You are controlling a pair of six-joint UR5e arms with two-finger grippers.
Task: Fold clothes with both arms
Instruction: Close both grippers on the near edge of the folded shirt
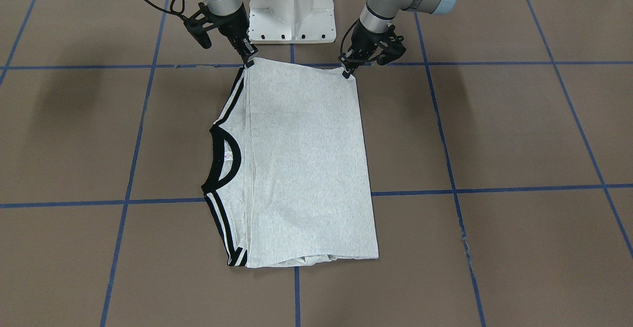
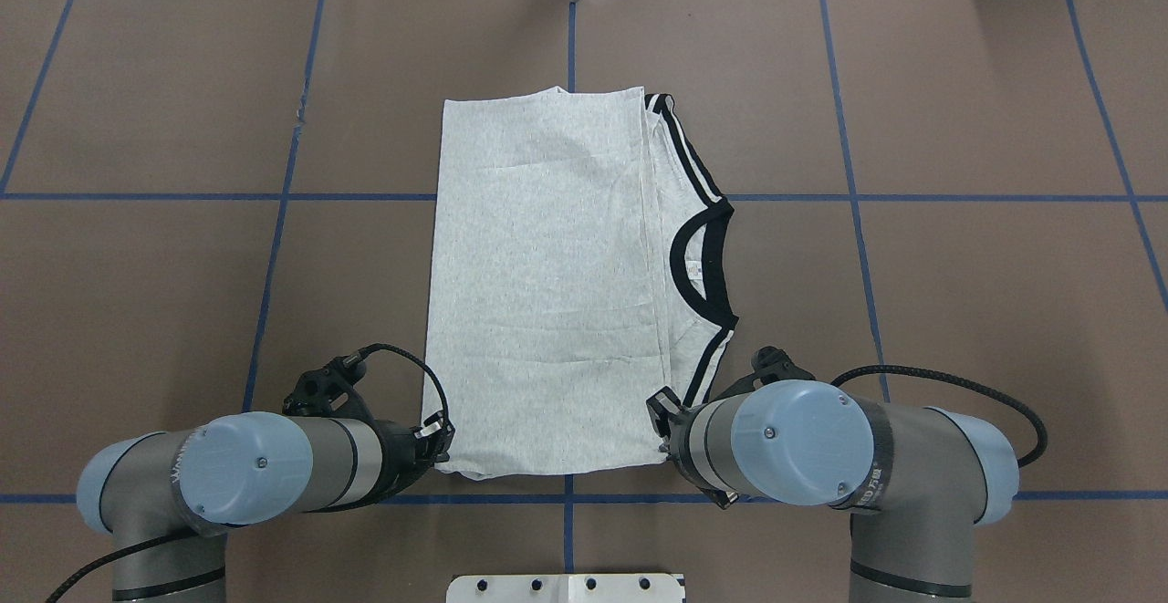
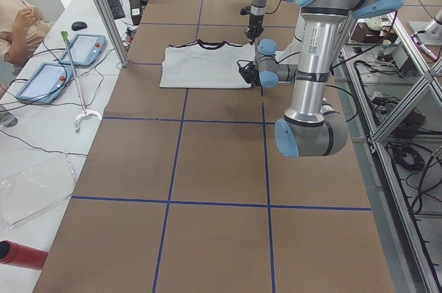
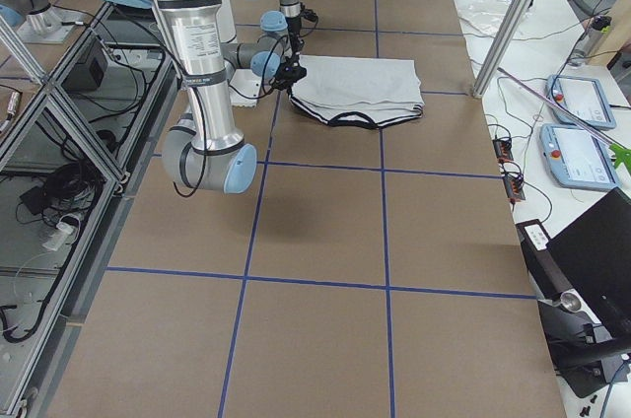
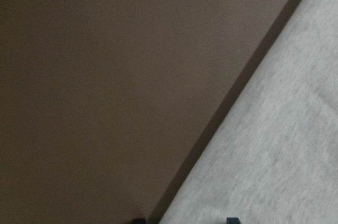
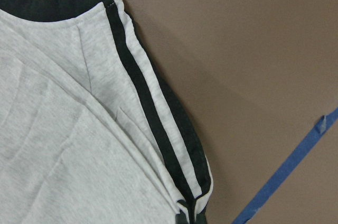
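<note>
Grey T-shirt (image 1: 306,159) lies mid-table (image 1: 494,134), already a rectangle, with left gripper (image 1: 347,72) and right gripper (image 1: 248,61) at its upper corners, the left one's grip impossible to tell, the right one closed on the cloth; another halving fold probably remains.

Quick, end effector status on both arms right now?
Left end effector: almost shut, closing on the T-shirt corner.
Right end effector: at the striped-cuff corner; closed on the cloth.
</note>
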